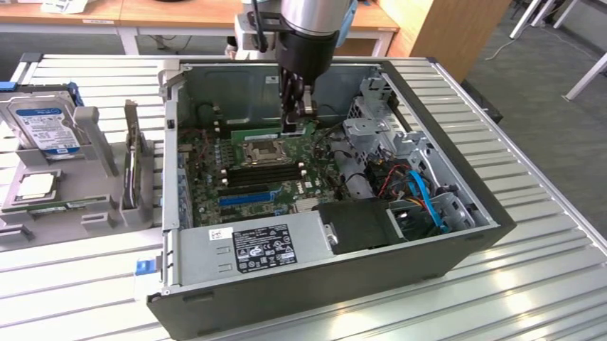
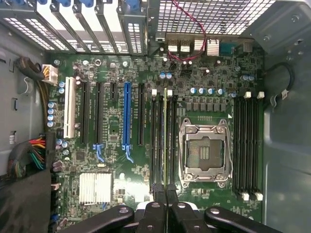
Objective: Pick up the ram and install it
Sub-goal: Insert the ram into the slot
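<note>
The ram (image 2: 165, 141) is a thin green stick seen edge-on, standing in line with the black memory slots (image 2: 156, 141) beside the CPU socket (image 2: 204, 151). My gripper (image 2: 165, 196) sits at the near end of the stick, its two black fingers (image 2: 156, 199) pressed together on either side of the stick's edge. In the exterior view the ram (image 1: 254, 131) lies as a green strip just beyond the CPU socket (image 1: 263, 150), inside the open computer case (image 1: 455, 249). My gripper (image 1: 296, 122) comes straight down onto the end of the strip on the exterior view's right.
The case walls, drive cage (image 1: 379, 131), power supply (image 1: 256, 245) and blue cables (image 1: 424, 199) crowd the motherboard. A second bank of empty slots (image 2: 247, 145) flanks the socket. Outside the case, a grey holder (image 1: 90, 153) carries a hard drive (image 1: 43, 122) and a dark expansion card (image 1: 133, 163).
</note>
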Robot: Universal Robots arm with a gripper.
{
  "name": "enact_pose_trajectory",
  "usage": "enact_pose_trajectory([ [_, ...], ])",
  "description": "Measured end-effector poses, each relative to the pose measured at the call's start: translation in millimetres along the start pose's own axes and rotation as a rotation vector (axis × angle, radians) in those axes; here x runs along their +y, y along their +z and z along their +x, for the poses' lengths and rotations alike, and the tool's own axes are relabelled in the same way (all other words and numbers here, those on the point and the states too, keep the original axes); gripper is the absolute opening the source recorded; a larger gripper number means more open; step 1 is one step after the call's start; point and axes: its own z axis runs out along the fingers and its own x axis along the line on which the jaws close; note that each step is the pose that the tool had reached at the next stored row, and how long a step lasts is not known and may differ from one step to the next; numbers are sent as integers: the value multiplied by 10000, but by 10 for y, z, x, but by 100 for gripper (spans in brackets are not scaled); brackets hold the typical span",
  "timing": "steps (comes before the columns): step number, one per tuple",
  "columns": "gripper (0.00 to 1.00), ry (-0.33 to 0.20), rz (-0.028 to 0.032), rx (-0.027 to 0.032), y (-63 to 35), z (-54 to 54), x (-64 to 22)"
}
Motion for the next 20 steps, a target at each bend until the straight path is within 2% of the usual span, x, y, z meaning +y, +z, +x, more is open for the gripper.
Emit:
enact_pose_trajectory([
  [20,12,0,1,0,201,7,-7],
])
